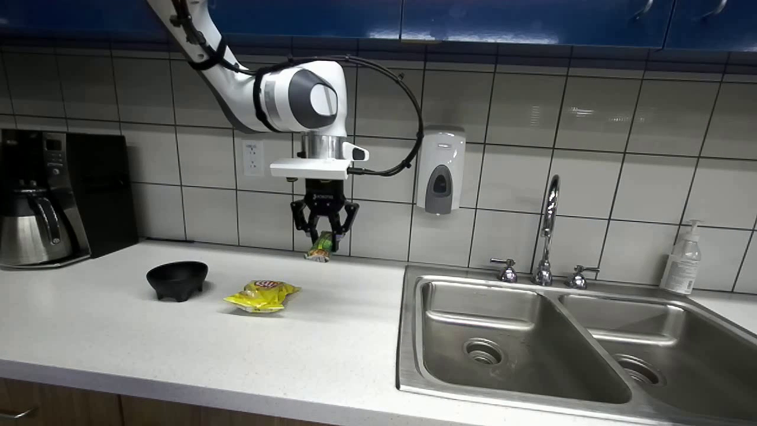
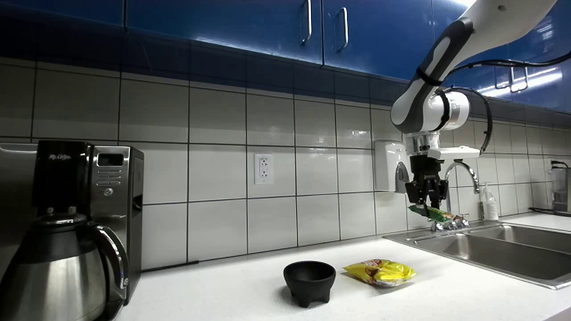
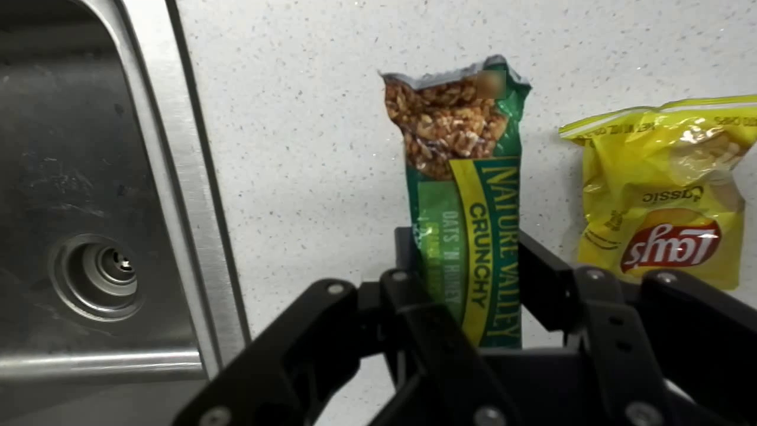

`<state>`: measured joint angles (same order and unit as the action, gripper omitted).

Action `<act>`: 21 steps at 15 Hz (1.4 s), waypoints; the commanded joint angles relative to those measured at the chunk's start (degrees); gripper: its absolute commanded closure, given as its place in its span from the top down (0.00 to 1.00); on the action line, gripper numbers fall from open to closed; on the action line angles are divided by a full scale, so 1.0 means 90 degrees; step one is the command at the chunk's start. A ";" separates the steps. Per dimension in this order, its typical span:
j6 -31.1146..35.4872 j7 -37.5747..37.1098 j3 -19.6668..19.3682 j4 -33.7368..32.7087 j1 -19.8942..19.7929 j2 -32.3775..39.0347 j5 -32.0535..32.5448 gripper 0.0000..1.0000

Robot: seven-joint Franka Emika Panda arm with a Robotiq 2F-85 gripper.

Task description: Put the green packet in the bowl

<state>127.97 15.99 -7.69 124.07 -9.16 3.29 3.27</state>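
The green packet [image 1: 320, 249] is a green granola bar wrapper with a yellow band. My gripper [image 1: 324, 240] is shut on it and holds it above the counter, near the tiled wall. In the wrist view the green packet [image 3: 464, 195] sits between both fingers, its brown-pictured end sticking out; its other end is hidden by the gripper. The green packet also shows tilted in an exterior view [image 2: 432, 213]. The black bowl [image 1: 177, 281] stands upright on short feet on the counter, apart from the gripper; it also shows in an exterior view [image 2: 310, 284]. The bowl is out of the wrist view.
A yellow chip bag [image 1: 263, 296] lies on the counter between the bowl and the sink [image 1: 408, 331]. A coffee maker [image 1: 103, 189] stands beyond the bowl. A faucet [image 1: 550, 231] rises behind the sink. A soap dispenser [image 1: 442, 168] hangs on the wall near the arm.
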 commanded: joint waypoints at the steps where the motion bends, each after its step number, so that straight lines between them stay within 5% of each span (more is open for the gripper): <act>1: -0.0321 -0.0231 0.0179 0.0178 0.0254 -0.0428 0.0022 0.16; 21: -0.0926 -0.0109 0.0924 -0.0406 0.1207 -0.0036 0.0334 0.16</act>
<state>122.28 14.36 -0.33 123.02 1.53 1.88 5.05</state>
